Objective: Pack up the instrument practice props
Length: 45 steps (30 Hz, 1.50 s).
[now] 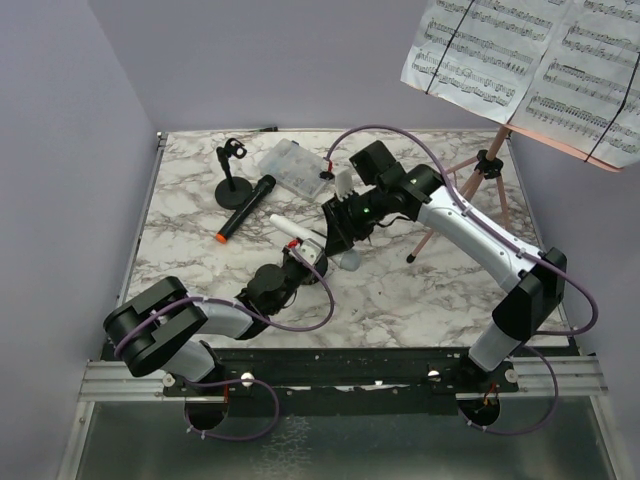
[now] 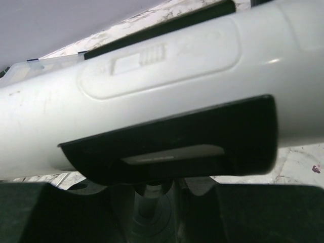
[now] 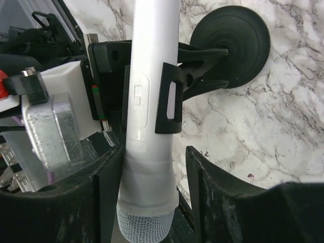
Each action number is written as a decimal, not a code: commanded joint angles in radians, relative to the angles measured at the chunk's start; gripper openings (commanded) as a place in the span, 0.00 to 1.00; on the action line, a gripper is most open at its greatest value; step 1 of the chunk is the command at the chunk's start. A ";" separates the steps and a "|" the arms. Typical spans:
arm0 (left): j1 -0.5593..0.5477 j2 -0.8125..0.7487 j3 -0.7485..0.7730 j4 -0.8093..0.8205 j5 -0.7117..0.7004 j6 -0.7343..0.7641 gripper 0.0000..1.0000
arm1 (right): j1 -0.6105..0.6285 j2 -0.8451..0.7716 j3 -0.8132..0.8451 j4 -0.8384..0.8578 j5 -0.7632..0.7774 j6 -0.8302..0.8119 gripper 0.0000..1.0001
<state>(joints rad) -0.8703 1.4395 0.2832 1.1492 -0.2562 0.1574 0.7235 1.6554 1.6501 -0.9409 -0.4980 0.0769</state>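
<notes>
The white microphone with a grey mesh head point(image 3: 151, 76) lies across the clip of a black round-based mic holder point(image 3: 230, 43) at mid table point(image 1: 288, 228). My right gripper point(image 3: 152, 152) straddles the mic just behind its head; the jaws are open, with a gap on the right side. My left gripper point(image 2: 147, 202) is low beside the same holder point(image 2: 172, 147), its jaws closed on the stem under the clip. The black microphone point(image 1: 245, 207) lies on the table beside the second holder point(image 1: 232, 170). The pink tripod point(image 1: 480, 180) carries the sheet-music pages point(image 1: 530, 60).
A clear plastic compartment box point(image 1: 293, 165) sits at the back, behind the grippers. The tripod's legs stand behind and below the right arm point(image 1: 470, 230). The two grippers are close together around the holder.
</notes>
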 commanded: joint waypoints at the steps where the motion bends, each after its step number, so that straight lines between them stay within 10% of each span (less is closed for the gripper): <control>1: 0.001 -0.027 0.010 -0.072 0.024 0.001 0.00 | -0.002 0.044 -0.016 -0.064 -0.066 -0.050 0.53; 29: 0.034 0.001 0.045 -0.119 -0.006 -0.124 0.00 | -0.002 0.113 -0.047 -0.013 -0.159 -0.155 0.51; 40: 0.089 0.006 0.031 -0.138 -0.134 -0.209 0.00 | -0.002 0.110 -0.050 -0.059 -0.182 -0.194 0.02; 45: 0.123 0.010 0.030 -0.145 -0.191 -0.226 0.00 | -0.002 0.091 -0.075 -0.098 -0.189 -0.216 0.00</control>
<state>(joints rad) -0.8066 1.4281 0.3141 1.0584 -0.2848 -0.0338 0.7132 1.7664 1.6070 -0.9123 -0.6189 -0.1116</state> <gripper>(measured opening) 0.306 0.419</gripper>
